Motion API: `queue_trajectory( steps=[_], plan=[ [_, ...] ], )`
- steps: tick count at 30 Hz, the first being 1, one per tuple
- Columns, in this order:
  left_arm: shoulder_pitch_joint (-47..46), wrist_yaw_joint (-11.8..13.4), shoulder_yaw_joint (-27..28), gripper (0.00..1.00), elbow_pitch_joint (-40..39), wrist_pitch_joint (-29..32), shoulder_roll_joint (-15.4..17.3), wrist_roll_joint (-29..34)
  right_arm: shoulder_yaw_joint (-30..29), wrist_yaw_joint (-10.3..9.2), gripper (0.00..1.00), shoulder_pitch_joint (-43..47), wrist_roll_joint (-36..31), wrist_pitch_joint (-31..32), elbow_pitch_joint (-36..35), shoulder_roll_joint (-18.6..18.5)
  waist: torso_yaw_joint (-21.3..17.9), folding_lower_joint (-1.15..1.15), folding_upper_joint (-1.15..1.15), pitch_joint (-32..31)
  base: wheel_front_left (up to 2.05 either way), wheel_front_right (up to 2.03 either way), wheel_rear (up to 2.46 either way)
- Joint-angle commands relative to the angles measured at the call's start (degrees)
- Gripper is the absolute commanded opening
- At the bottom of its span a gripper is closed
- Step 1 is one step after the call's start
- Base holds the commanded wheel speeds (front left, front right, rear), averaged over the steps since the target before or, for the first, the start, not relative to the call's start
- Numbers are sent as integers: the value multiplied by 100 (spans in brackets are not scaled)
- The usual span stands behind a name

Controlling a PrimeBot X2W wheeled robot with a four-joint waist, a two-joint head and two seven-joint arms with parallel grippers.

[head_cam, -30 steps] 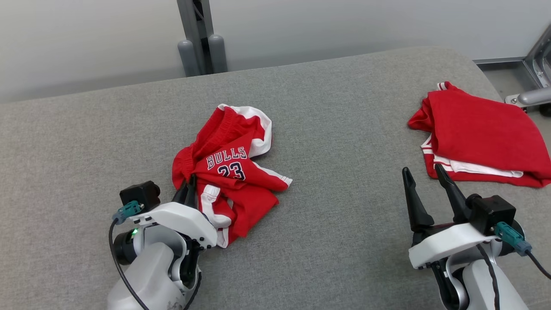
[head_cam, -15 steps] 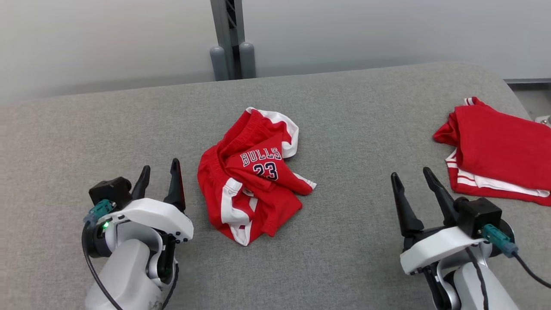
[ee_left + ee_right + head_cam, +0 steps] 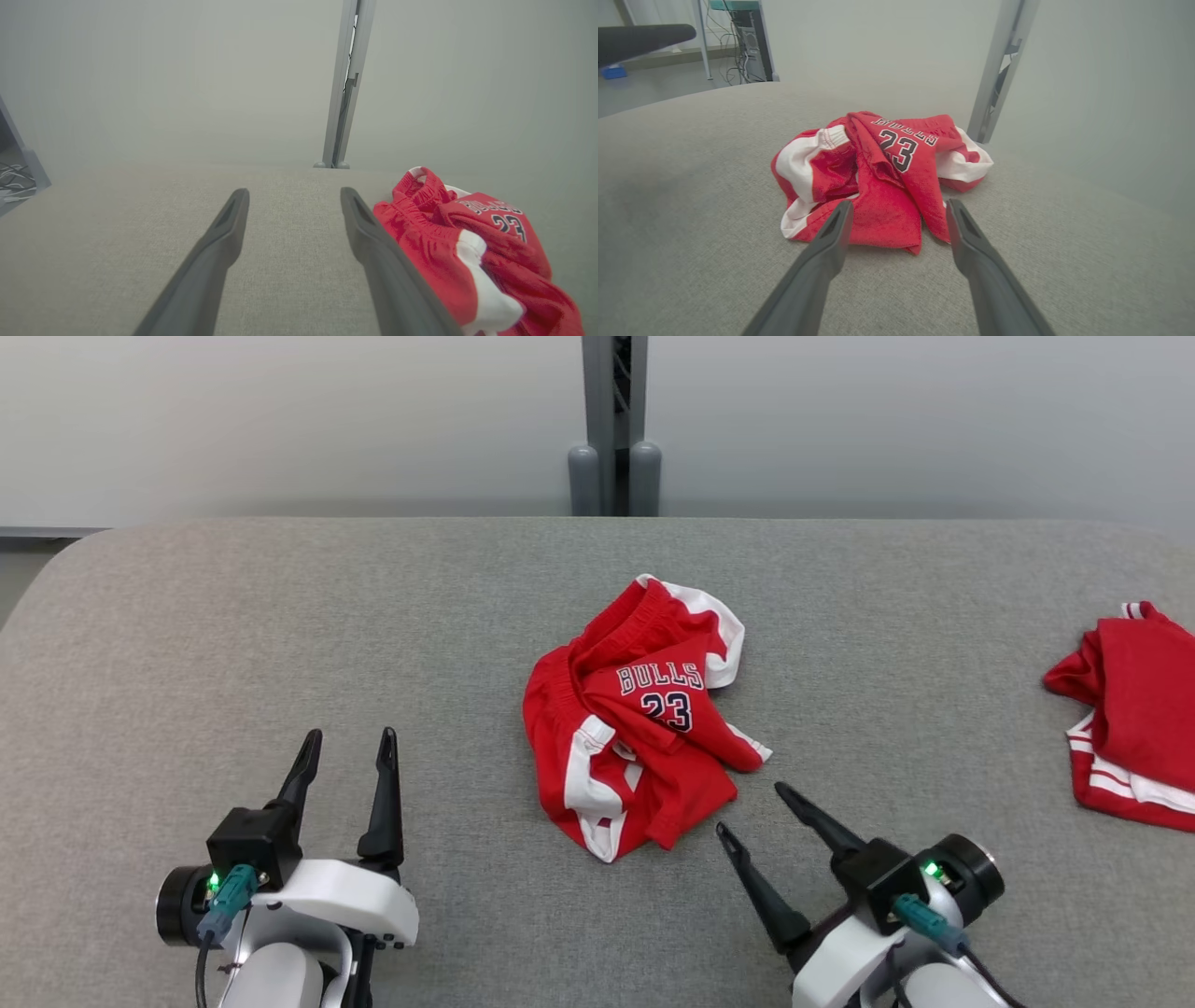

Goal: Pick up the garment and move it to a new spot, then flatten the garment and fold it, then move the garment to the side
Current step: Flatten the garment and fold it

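Garment crumpled mid grey table. Head view: left gripper spread, empty, well left of garment; right gripper spread, empty, tips near its front edge. Left wrist view: garment right of fingers. Right wrist view: garment just beyond fingertips.

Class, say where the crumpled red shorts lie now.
In the head view the shorts lie near the middle of the grey table, just ahead of the right pincer; a folded red pile sits far right.
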Motion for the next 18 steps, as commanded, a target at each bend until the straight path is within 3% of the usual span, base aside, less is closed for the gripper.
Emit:
queue_trajectory(
  steps=[1, 7, 12, 18],
  plan=[
    [110, -34, 62, 100, -14, -2, 23, 32, 207, -1, 100, 48, -21, -30, 51, -81, 175, 0, 0, -48, 0, 0, 0],
    [257, -34, -25, 100, -19, -1, 3, -173, 754, -1, 100, -109, -65, -30, 306, -159, 462, 0, 0, -92, 0, 0, 0],
    [204, 18, -140, 100, -43, -1, 6, -261, 736, -1, 100, -217, -320, -29, 620, -124, 615, 0, 0, -85, 0, 0, 0],
    [167, 48, -252, 100, -72, -1, 2, -345, 324, -1, 100, -450, -741, -29, 1121, 68, 797, 0, 0, -19, 0, 0, 0]
  ],
)
